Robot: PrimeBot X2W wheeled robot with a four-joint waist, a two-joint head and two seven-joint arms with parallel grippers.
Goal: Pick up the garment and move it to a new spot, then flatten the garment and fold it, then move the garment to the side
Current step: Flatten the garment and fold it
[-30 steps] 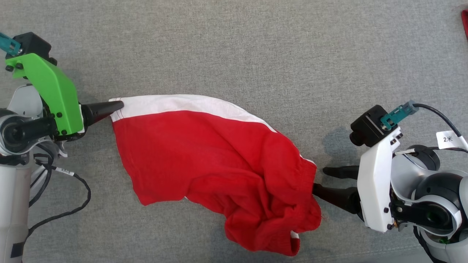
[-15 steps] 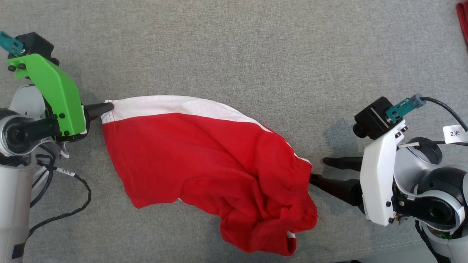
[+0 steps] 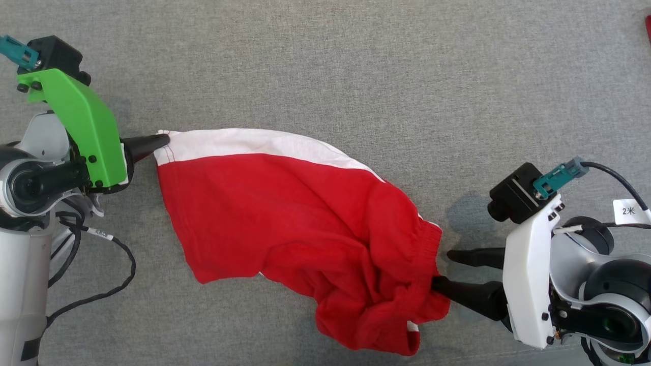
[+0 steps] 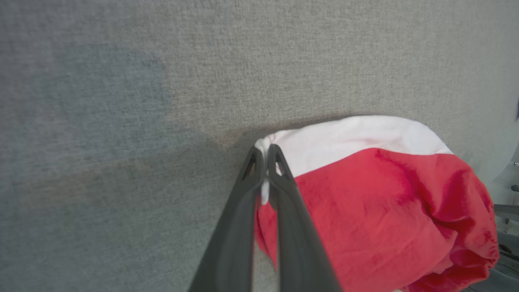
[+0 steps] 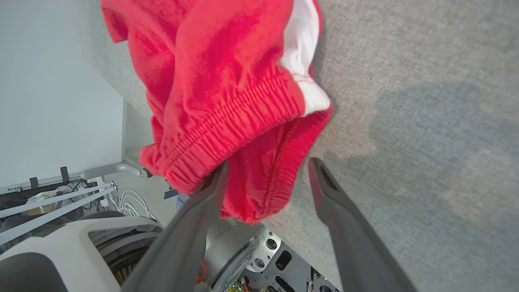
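Red garment (image 3: 285, 213) lies bunched on the table (image 3: 356, 61), left claw (image 3: 164, 140) pinching its white corner (image 4: 284, 146), right claw (image 3: 442, 268) spread at the waistband (image 5: 243, 117); flattening, folding, side move remain.

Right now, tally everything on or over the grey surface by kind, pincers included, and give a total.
Garment: 1
Pincers: 2 (left pincer shut on the garment's white corner, right pincer open)
Red thing cut off at the head view's top right edge: 1
Total: 4

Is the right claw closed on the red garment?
No, the right claw stands open, both fingers apart at the waistband of the garment.
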